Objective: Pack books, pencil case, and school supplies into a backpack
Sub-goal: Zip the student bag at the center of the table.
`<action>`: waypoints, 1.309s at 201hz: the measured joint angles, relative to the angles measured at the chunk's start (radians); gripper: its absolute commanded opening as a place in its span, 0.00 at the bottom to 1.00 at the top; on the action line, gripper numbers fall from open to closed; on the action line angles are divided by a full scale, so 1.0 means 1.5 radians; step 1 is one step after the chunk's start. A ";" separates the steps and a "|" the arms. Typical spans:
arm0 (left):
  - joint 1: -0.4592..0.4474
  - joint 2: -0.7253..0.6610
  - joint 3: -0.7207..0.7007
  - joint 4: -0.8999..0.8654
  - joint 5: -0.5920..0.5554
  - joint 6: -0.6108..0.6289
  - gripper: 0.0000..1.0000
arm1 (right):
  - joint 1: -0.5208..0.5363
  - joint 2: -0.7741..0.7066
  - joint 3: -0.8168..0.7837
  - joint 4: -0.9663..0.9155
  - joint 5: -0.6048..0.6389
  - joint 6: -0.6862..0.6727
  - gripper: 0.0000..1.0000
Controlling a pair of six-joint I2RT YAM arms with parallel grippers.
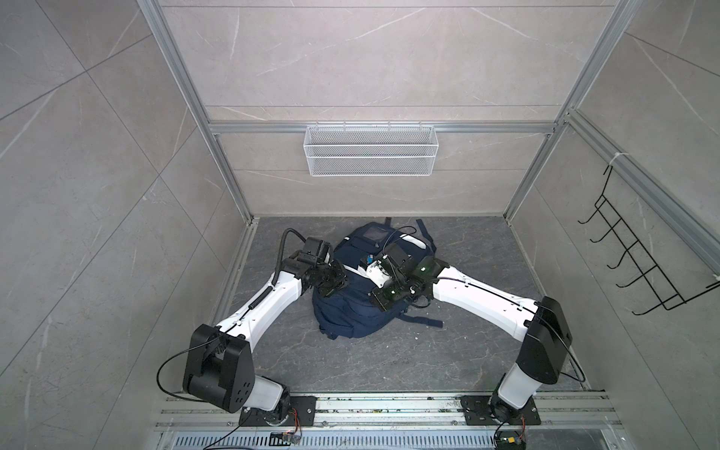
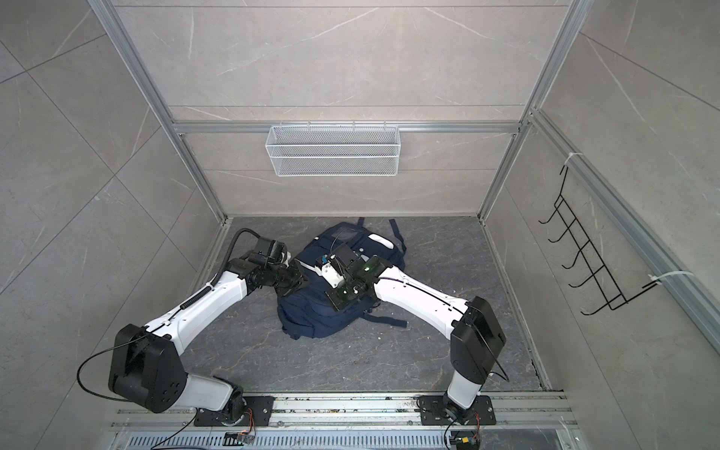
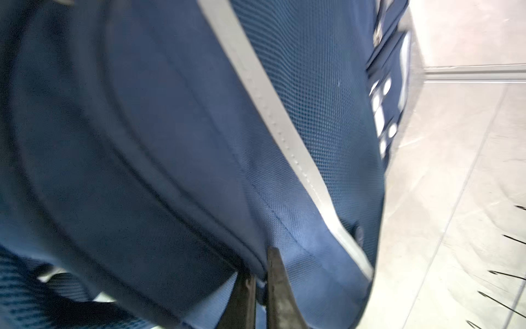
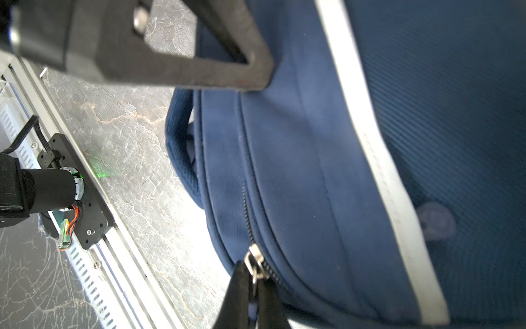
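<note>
In both top views, the navy backpack (image 1: 350,315) (image 2: 311,317) is seen lying mid-way across the grey stone bench (image 1: 467,350), with an arm reaching onto it from either side. In the left wrist view, the left gripper (image 3: 260,269) is pictured pinched narrow on a seam fold of the backpack. In the right wrist view, the right gripper (image 4: 254,275) is shown closed on the metal zipper pull (image 4: 255,256).

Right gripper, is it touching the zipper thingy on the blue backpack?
Touching. The right wrist view shows the right gripper pinched shut on the metal zipper pull of the backpack, with no gap between them.
</note>
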 measured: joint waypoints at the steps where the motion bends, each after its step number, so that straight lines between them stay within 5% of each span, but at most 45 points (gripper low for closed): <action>1: 0.001 0.000 0.000 0.002 0.000 0.000 0.00 | -0.001 0.000 -0.001 0.000 0.000 0.001 0.00; 97: 0.039 0.004 -0.020 0.057 0.058 0.035 0.00 | -0.159 -0.023 -0.026 -0.025 -0.007 0.015 0.00; 201: 0.035 0.004 -0.028 0.079 0.067 0.084 0.00 | -0.193 0.040 0.040 -0.065 -0.022 0.003 0.00; 224: 0.035 0.003 -0.028 0.076 0.067 0.093 0.00 | -0.193 0.036 0.030 -0.054 -0.023 -0.008 0.18; 247: 0.040 -0.004 -0.028 0.050 0.060 0.108 0.29 | -0.200 0.007 -0.016 -0.030 -0.003 -0.023 0.51; 263: 0.051 -0.021 -0.028 0.011 0.046 0.124 0.42 | -0.220 -0.028 -0.048 -0.024 0.023 -0.029 0.63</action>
